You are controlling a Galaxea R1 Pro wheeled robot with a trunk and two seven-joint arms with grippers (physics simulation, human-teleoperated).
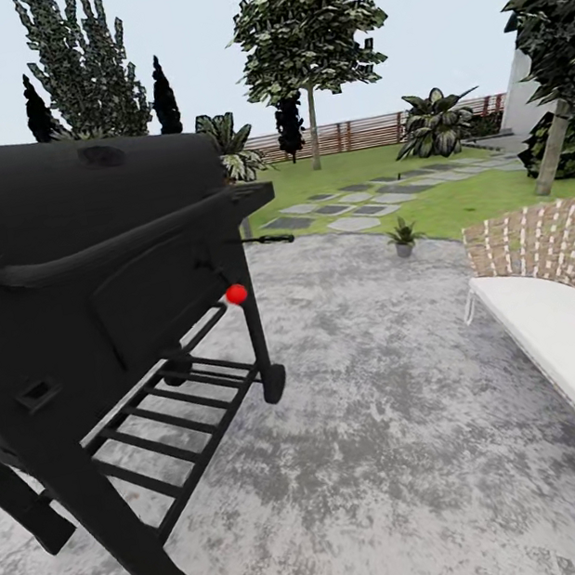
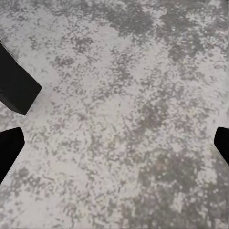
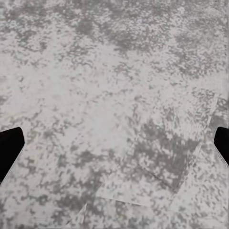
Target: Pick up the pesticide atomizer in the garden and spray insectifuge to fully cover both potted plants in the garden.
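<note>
Grill [image 1: 86, 266]: big black barbecue on the left, standing on mottled grey paving [image 1: 396, 419]
Potted plant [image 1: 403, 237]: one small rosette in a grey pot at the paving's far edge, beside the lawn [image 1: 497, 189]
Chair [image 1: 563, 295]: woven, white cushion, right edge
Left gripper [image 2: 114, 148]: fingers spread wide, nothing between them, above paving
Right gripper [image 3: 114, 148]: likewise spread and empty

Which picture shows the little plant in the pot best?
The head view shows it best: the potted plant stands whole and small at the far edge of the grey paving, beside the lawn. The left wrist view and the right wrist view look down at mottled paving, with the fingertips wide apart.
</note>
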